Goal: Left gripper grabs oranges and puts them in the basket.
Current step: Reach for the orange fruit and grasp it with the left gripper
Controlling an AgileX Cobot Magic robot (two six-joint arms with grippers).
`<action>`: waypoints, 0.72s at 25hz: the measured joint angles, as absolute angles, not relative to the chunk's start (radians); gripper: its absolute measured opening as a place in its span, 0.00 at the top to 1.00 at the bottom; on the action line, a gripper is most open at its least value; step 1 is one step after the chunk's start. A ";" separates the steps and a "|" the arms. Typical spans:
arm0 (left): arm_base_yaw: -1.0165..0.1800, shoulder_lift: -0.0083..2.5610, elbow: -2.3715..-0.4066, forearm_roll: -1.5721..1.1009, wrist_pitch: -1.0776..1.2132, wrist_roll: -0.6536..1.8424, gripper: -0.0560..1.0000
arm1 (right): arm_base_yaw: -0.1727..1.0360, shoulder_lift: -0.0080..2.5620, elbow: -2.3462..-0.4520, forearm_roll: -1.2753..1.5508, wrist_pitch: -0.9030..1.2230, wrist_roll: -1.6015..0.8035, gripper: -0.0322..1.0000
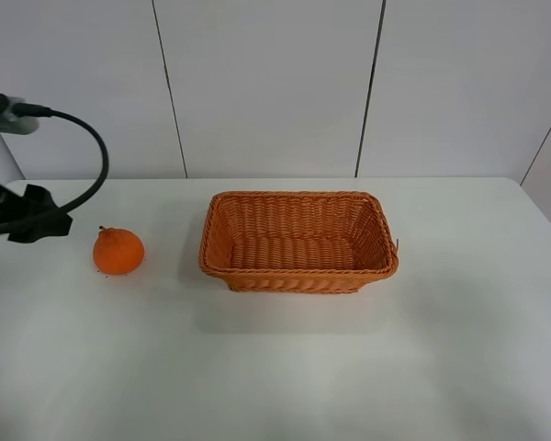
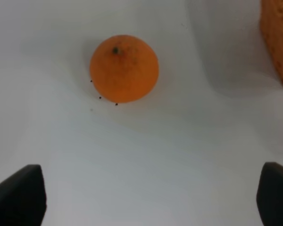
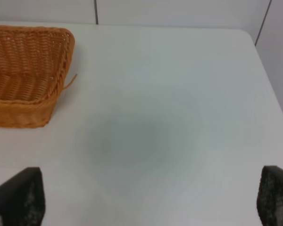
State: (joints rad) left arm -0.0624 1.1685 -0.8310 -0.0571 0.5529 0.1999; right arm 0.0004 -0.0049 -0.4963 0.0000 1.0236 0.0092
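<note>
The orange (image 1: 118,251) sits on the white table, left of the wicker basket (image 1: 298,276), with a gap between them. The basket holds nothing that I can see. My left gripper (image 1: 39,223) hovers at the far left edge of the exterior view, just left of the orange and apart from it. In the left wrist view the orange (image 2: 124,68) lies ahead of the open, empty left gripper (image 2: 148,202), and a basket corner (image 2: 278,37) shows beside it. My right gripper (image 3: 146,202) is open and empty over bare table, with the basket (image 3: 19,113) off to one side.
A white panelled wall (image 1: 275,83) stands behind the table. The table's right edge (image 3: 269,70) runs near the right gripper. A black cable (image 1: 96,156) loops above the left arm.
</note>
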 joint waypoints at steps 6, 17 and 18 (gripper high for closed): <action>-0.062 1.473 -0.987 -0.058 0.504 0.219 0.00 | 0.000 -0.005 -0.496 0.000 1.024 0.009 0.30; -0.062 1.867 -1.200 -0.057 0.486 0.224 0.00 | 0.000 -0.005 -0.496 0.000 1.024 0.009 0.30; -0.062 1.892 -1.214 -0.056 0.486 0.223 0.00 | 0.000 -0.005 -0.496 0.000 1.024 0.009 0.30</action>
State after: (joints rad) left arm -0.0615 1.8921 -1.2140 -0.0558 0.4857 0.2233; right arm 0.0004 -0.0049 -0.4963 0.0000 1.0236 0.0092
